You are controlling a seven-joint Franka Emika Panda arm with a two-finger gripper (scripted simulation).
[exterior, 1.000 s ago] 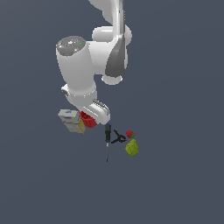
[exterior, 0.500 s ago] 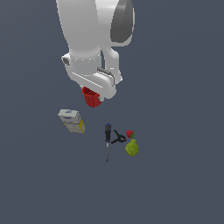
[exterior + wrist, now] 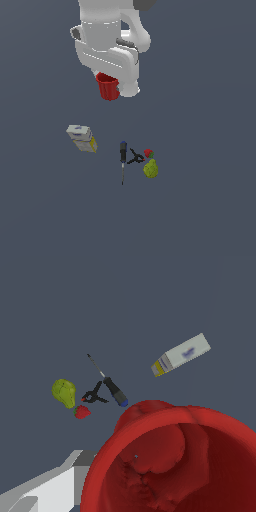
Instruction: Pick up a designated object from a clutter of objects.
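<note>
Claw (image 3: 111,86) of mine pinches the red cup (image 3: 108,88), now hoisted far higher above the clutter (image 3: 122,154) than a second ago — pick looks done!

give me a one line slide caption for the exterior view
Panda arm's tool holds the red cup high above the box, screwdriver and pear.

Ribbed red cup (image 3: 108,88) (tilted) hangs above the clutter (image 3: 135,159).

You've got a plain dark grey floor (image 3: 210,200) carrying a white-and-yellow box (image 3: 82,138), black-handled screwdriver (image 3: 123,156), black scissors-like tool (image 3: 135,157), tiny red piece (image 3: 148,153), yellow-green pear (image 3: 150,169).
</note>
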